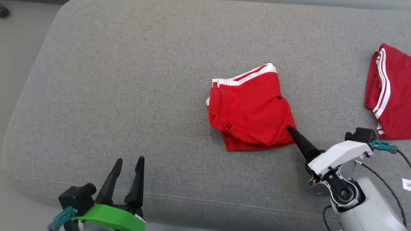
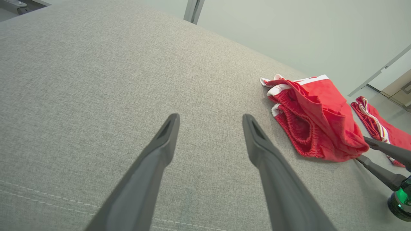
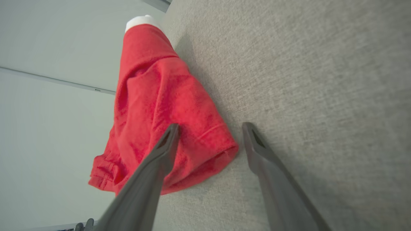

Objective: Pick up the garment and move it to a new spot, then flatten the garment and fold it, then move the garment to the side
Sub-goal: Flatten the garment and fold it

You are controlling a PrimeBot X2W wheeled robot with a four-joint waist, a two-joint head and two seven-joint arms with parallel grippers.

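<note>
Your right jaws stand wide astride the near corner of the shorts (image 1: 250, 110), while the left jaws, also wide, are well apart.

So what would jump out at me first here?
The bright red folded shorts in the middle of the grey cushion. The right gripper stands open at their near right corner. A second red garment lies at the cushion's right edge, and the left gripper sits open at the lower left.
</note>
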